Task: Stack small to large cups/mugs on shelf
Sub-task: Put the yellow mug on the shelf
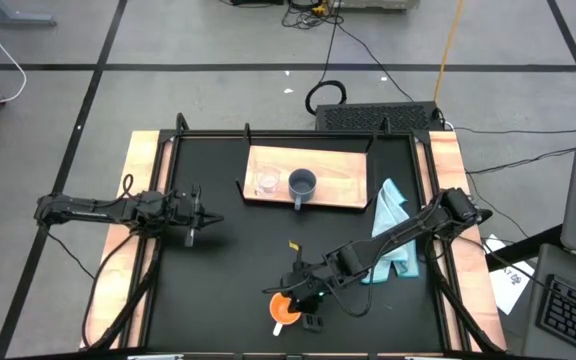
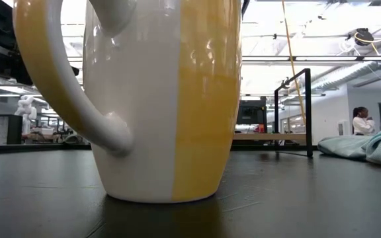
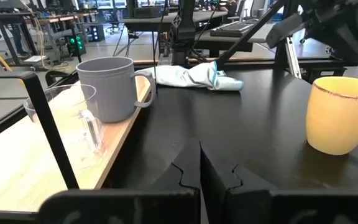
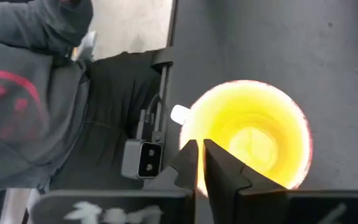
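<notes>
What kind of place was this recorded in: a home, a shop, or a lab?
Most likely a robotics lab or workshop. Behind the black table the low view shows exposed ceiling ducts and rows of workbenches, and cables trail across the taped floor.

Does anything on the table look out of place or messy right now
Only the light-blue cloth: it lies crumpled at the table's right side, beside the shelf. The clear glass cup and blue-grey mug stand upright on the shelf; the yellow-and-white mug stands upright on the table. No spills or damage show.
</notes>
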